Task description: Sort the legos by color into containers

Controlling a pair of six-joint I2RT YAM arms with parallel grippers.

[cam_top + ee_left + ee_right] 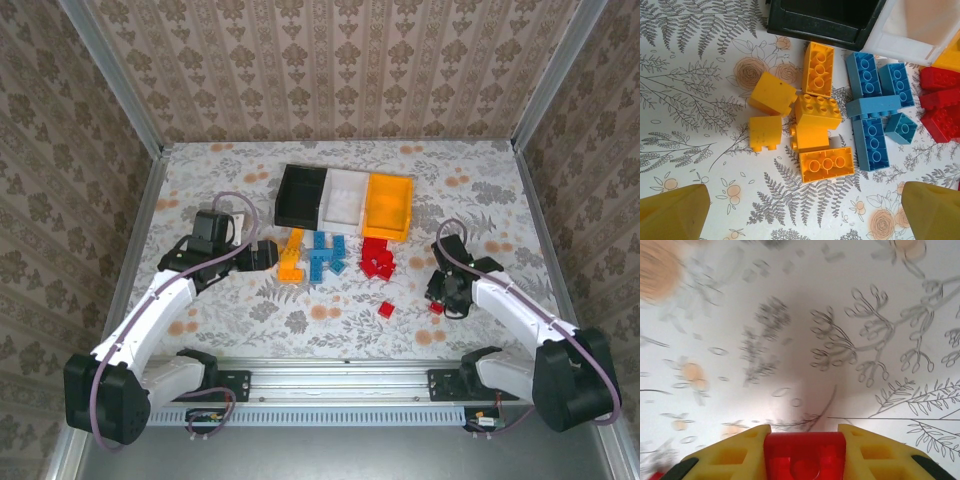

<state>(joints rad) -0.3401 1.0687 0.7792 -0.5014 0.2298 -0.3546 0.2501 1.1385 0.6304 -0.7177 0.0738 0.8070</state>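
While clear of bins [347, 172], right gripper [441, 297] pinches lego [805, 452].

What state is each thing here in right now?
Left end effector: open, holding nothing.
Right end effector: shut on a red brick.
Black bin: empty.
White bin: empty.
Orange-yellow bin: empty.
Yellow bricks: loose on the table, unsorted.
Blue bricks: loose, unsorted.
Red bricks: piled near the orange-yellow bin; one lies apart.
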